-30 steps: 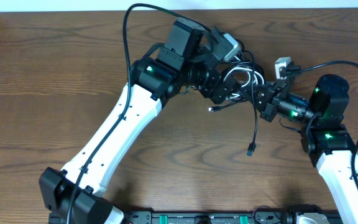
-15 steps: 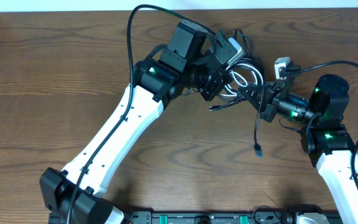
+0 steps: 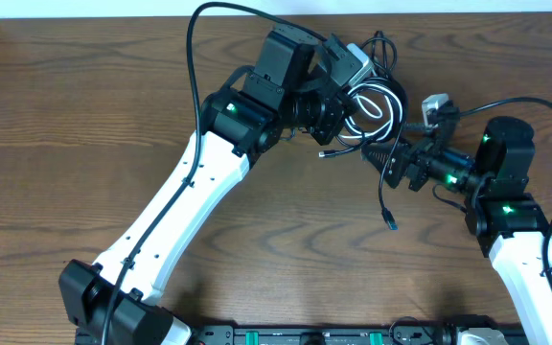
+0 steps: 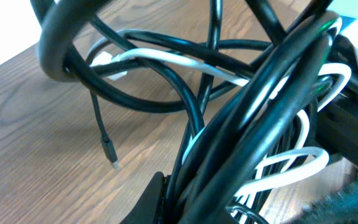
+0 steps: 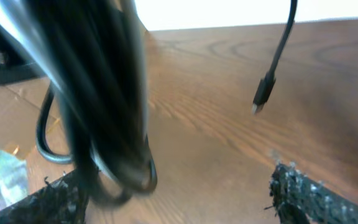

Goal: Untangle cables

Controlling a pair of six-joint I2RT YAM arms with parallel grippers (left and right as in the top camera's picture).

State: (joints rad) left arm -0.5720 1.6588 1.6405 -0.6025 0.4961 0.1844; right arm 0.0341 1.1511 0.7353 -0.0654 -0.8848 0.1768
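In the air between the two grippers, the cables (image 3: 372, 103) hung bunched together. The left hand (image 3: 343, 121) was clenched on them. The right hand (image 3: 394, 165) gaped released, strands passing beside its fingers (image 5: 303, 193). A hard pull could tighten the tangle or drag everything off.

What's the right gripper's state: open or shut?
Open. In the wrist view the right gripper has its fingers wide apart with bare table between them; the black cables pass beside one finger, not clamped.
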